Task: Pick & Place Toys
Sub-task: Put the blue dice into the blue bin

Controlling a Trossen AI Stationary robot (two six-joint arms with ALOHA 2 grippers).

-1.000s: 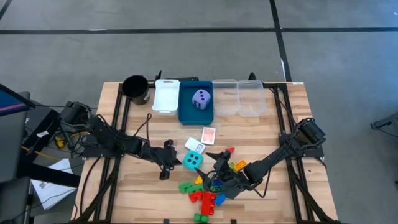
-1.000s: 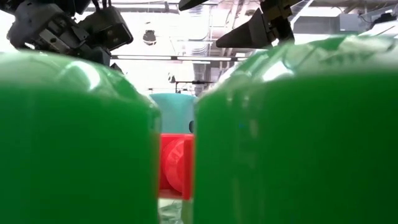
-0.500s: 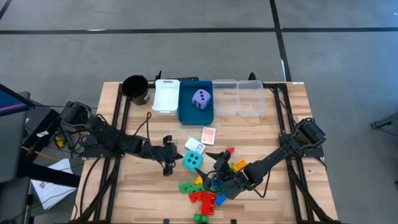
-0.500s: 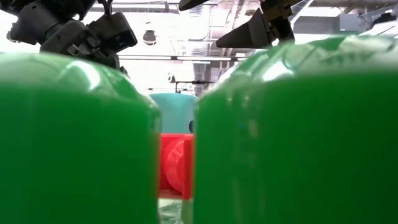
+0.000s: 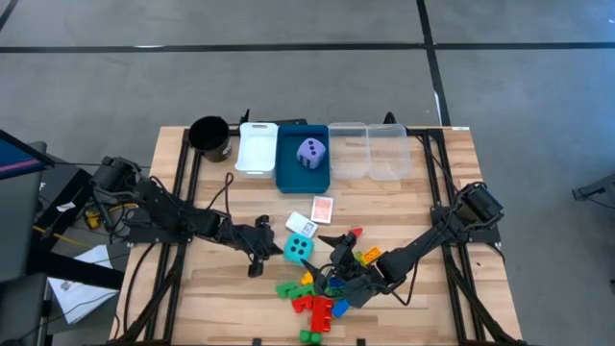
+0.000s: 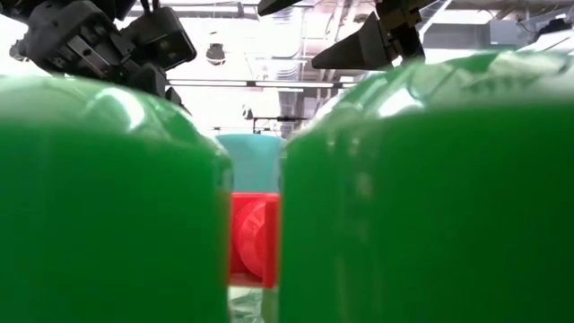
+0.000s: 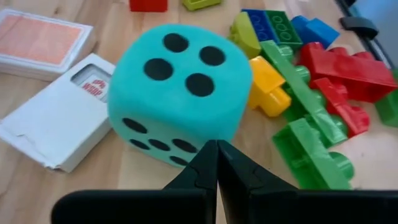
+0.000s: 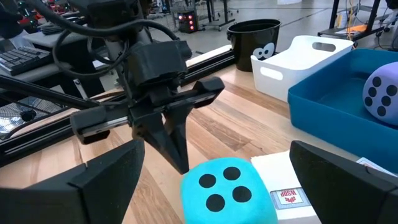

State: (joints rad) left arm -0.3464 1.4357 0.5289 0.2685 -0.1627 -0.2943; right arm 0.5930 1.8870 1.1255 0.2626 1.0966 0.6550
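wooden slat table: left gripper clenched empty, soft cyan foam die just past its fingertips; right gripper spread wide, nothing between its fingers.

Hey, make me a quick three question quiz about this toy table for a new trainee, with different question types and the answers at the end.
1. True or false: the lavender die lies in the blue tray.
2. Multiple choice: the left end effector is (A) shut, right beside the cyan die; (B) open over the black cup; (C) holding a card pack.
3. Fill in: the right end effector is open, above the pile of plastic ____.

Key: 1 true; 2 A; 3 bricks.
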